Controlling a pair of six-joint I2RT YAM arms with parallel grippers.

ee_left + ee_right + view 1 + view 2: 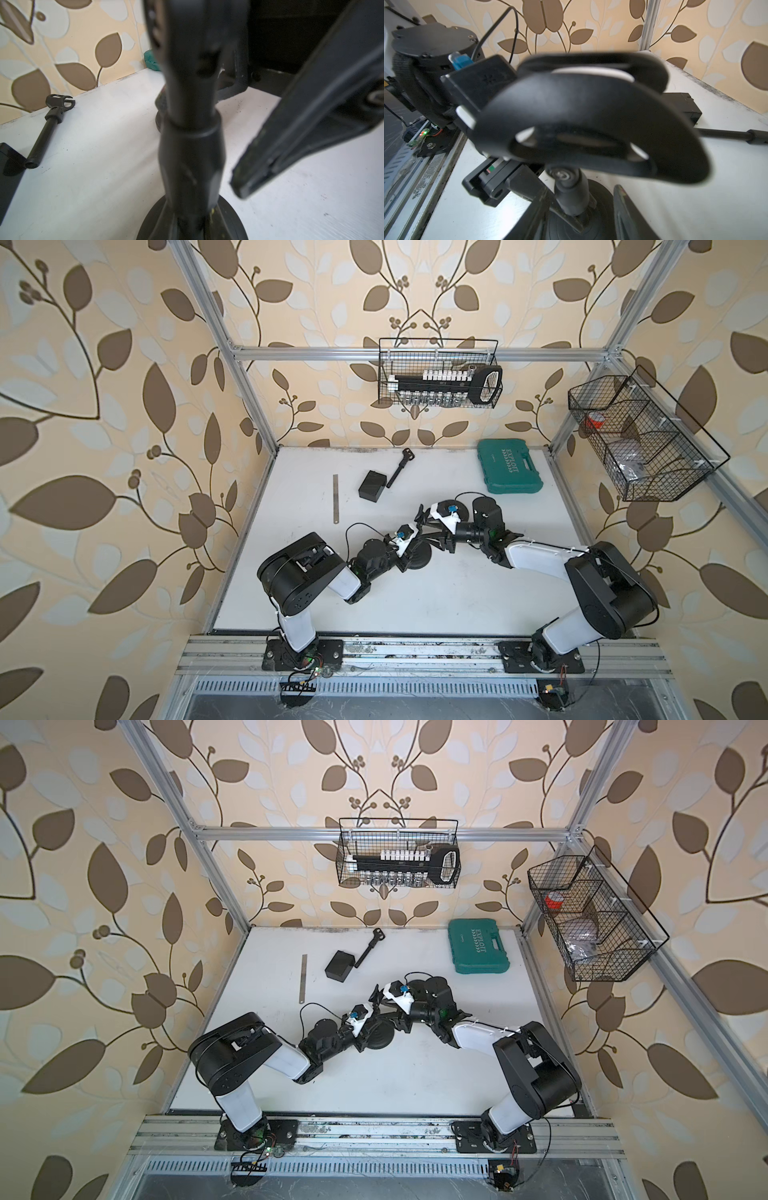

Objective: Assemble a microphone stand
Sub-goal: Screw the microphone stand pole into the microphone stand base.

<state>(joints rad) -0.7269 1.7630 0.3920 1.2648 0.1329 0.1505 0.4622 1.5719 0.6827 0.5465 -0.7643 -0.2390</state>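
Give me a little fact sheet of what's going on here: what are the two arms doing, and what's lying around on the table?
Stand: part-built, upright post on a round base, on the white table
Left pincer: shut on the post, just above the base
Right pincer: open, straddling the same post
Loose parts: rod with clip end, black box, lying near the back
Other items: metal ruler, green case, wire baskets on the frame
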